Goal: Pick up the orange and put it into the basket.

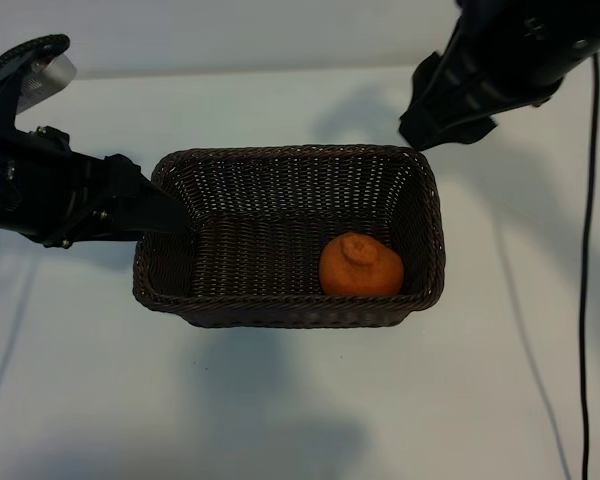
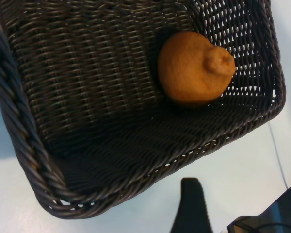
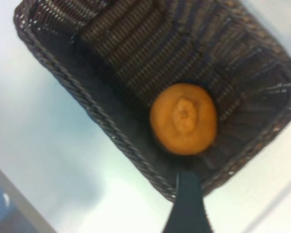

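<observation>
The orange (image 1: pixel 359 266) is sitting inside the basket (image 1: pixel 290 158), near its right wall. The right end effector (image 1: pixel 435 125) is hanging wide and empty above the far right rim; the left end effector (image 1: pixel 165 212), also wide, is resting at the left rim.

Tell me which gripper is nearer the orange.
Right. The right gripper hangs above the basket's far right corner, over the orange; the left gripper sits at the basket's opposite end.

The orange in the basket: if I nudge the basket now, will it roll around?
Probably a little. The orange is round and loose on the basket floor, but its lumpy shape and the woven wall beside it should stop it quickly.
</observation>
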You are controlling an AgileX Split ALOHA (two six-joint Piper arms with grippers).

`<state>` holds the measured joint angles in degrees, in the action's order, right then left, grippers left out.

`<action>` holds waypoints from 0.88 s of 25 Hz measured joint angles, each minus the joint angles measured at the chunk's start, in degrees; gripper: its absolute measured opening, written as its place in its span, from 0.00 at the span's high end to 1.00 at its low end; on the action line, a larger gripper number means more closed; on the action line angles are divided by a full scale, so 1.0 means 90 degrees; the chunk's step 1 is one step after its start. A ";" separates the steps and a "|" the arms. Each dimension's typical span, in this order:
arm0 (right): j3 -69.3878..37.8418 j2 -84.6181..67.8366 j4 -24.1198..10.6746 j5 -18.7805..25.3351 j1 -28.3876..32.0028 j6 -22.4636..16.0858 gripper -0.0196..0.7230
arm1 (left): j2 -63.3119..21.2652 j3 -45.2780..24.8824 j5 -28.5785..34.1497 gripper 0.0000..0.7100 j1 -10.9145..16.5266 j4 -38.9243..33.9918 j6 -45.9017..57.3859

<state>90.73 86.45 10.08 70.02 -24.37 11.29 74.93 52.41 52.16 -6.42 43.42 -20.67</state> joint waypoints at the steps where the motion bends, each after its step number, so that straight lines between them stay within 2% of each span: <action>1: 0.0000 -0.0078 -0.0051 0.0000 0.0000 -0.0027 0.27 | 0.0000 0.0000 0.0000 0.20 0.0000 0.0000 0.0000; 5: 0.0000 -0.0401 -0.0215 0.0008 0.0142 -0.0155 0.27 | 0.0000 0.0000 0.0000 0.20 0.0000 0.0000 0.0000; 10: -0.0053 -0.0816 -0.0204 0.0008 0.0659 -0.0176 0.27 | 0.0000 0.0000 0.0006 0.20 0.0000 0.0000 0.0000; 16: -0.1368 -0.1381 -0.0165 -0.0027 0.1185 0.0122 0.27 | 0.0000 0.0000 0.0006 0.20 0.0000 0.0000 0.0000; 22: -0.2168 -0.1950 -0.0149 -0.0333 0.1234 0.0215 0.27 | 0.0000 0.0000 0.0042 0.20 0.0000 0.0000 0.0000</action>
<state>71.21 68.90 8.74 67.03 -13.26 13.23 74.93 52.41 52.53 -6.42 43.42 -20.67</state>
